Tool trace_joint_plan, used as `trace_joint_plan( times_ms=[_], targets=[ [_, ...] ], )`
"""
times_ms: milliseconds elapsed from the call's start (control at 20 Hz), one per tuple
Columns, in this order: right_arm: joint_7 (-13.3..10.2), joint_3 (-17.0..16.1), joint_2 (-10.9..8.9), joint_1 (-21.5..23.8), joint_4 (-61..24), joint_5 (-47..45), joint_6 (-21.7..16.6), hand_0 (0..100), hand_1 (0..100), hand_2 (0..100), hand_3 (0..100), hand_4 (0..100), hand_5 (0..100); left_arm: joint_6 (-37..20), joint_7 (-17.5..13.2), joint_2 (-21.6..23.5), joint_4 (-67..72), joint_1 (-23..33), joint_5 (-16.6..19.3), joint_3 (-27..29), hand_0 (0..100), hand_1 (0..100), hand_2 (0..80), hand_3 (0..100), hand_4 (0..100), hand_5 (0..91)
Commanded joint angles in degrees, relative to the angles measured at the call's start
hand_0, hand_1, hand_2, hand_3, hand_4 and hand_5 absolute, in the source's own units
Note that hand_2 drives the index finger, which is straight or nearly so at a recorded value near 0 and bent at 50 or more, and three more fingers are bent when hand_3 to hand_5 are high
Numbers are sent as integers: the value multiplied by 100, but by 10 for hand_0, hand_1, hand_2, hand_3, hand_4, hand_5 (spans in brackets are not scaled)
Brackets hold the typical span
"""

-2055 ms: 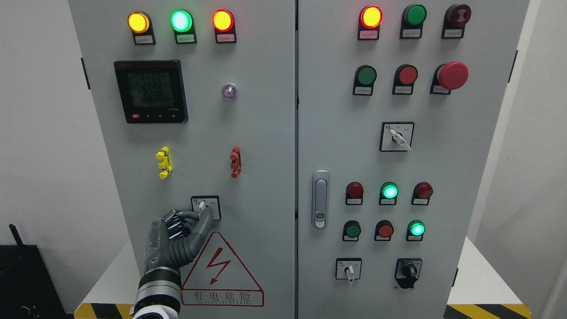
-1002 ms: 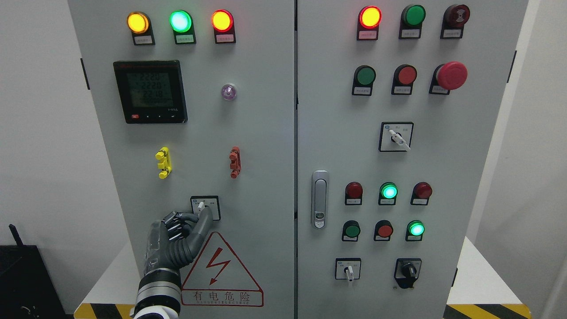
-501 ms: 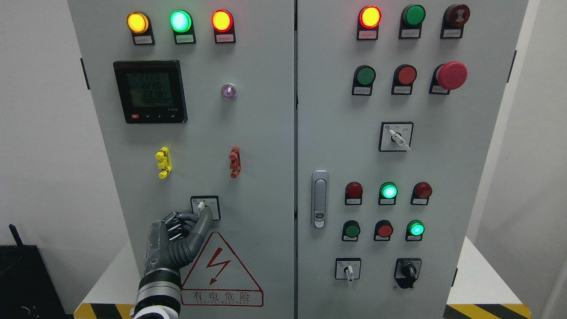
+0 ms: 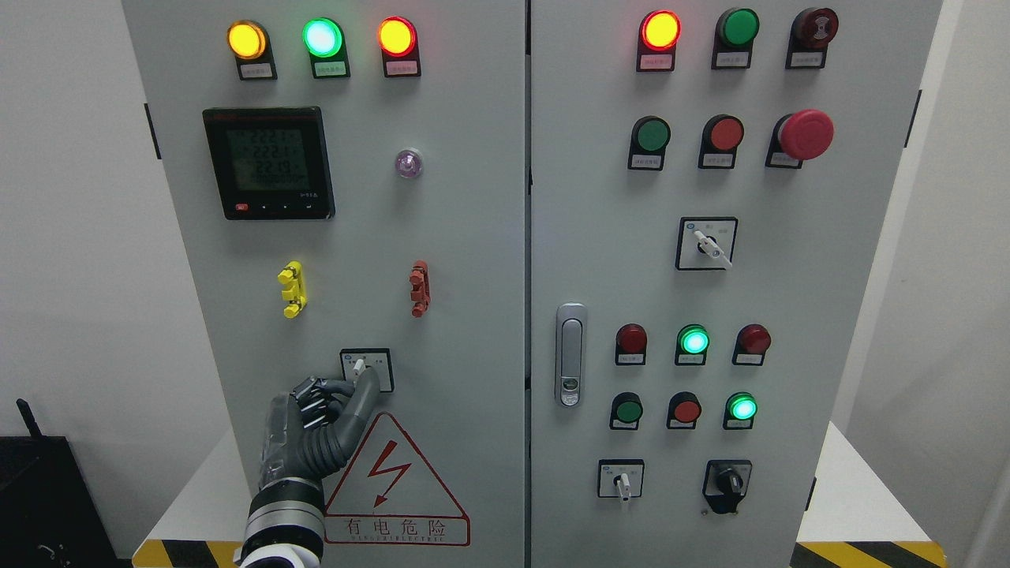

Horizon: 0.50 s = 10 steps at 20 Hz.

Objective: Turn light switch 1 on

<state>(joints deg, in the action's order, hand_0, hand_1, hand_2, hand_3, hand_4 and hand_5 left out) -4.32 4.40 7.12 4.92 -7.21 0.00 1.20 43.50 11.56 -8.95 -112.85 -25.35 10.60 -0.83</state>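
Observation:
A small rotary switch (image 4: 366,368) with a white lever sits in a black-framed plate low on the left cabinet door (image 4: 458,237). The lever points up and slightly right. My left hand (image 4: 335,402) comes up from the bottom edge, just below and left of the switch. Most of its fingers are curled in. One grey finger (image 4: 365,390) is stretched up over the lower part of the plate, its tip beside the lever, which shows uncovered. My right hand is out of view.
Left door: lit yellow, green and red lamps (image 4: 323,37), a digital meter (image 4: 269,162), yellow (image 4: 292,289) and red (image 4: 420,289) clips, and a red hazard triangle (image 4: 392,487). Right door: a handle (image 4: 570,354), push buttons, an emergency stop (image 4: 806,134) and more rotary switches (image 4: 708,244).
The hand and the switch lever stay where they were. Only the digits on the meter differ slightly.

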Motion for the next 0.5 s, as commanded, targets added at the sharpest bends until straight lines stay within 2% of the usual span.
trace_joint_plan(
  times_ms=[0, 451],
  targets=[
    [1, 0, 0, 0, 0, -141, 3, 0, 0, 0, 0, 0, 0, -17, -40, -1, 0, -5, -15, -119, 691, 626, 612, 957, 946, 851],
    [1, 0, 0, 0, 0, -141, 3, 0, 0, 0, 0, 0, 0, -8, -40, -1, 9, -13, -41, -119, 768, 619, 606, 961, 950, 851]
  ],
)
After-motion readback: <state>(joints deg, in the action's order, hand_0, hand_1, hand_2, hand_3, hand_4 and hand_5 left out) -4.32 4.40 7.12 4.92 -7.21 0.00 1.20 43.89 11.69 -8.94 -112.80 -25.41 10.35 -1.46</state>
